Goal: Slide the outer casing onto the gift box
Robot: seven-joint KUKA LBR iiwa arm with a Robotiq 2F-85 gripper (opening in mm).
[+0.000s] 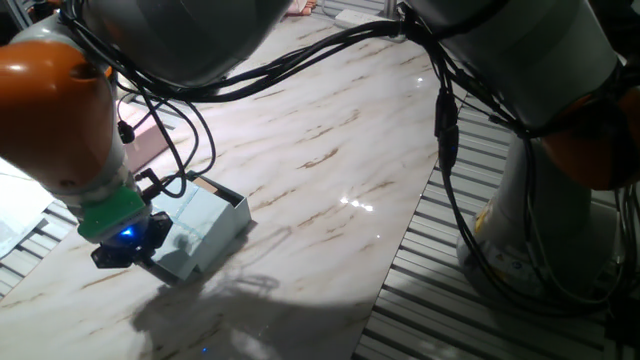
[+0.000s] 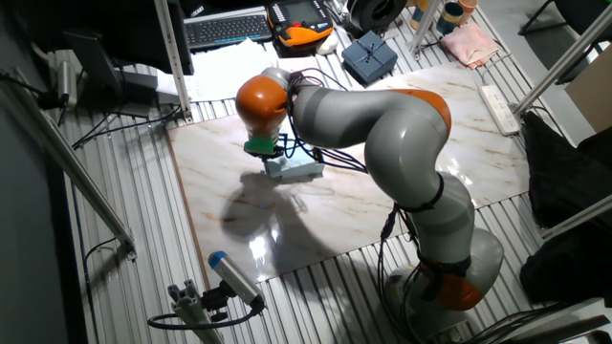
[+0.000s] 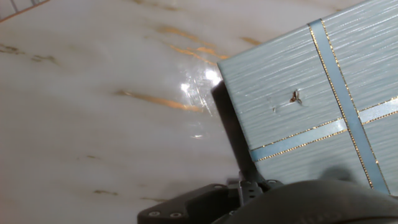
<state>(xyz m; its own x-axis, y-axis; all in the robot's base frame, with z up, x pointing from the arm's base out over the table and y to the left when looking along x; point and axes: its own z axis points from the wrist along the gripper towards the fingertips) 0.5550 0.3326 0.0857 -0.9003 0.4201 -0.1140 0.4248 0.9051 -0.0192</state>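
Jaws: can't tell, since only one dark finger [image 3: 233, 134] shows against the outer casing [image 3: 311, 99]; the gripper [image 1: 130, 240] hides its near end.

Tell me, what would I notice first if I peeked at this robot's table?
The big grey and orange robot arm bending low over the marble table. Its gripper is right down at the outer casing, a pale blue box with ribbon lines. A dark navy box sits at the far edge.

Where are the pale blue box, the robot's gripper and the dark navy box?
outer casing [image 3: 298, 99], hand view, ribbon-lined top face.
gripper [image 1: 125, 245], one fixed view, black body beside casing.
dark navy box [image 2: 370, 55], the other fixed view, its lid.
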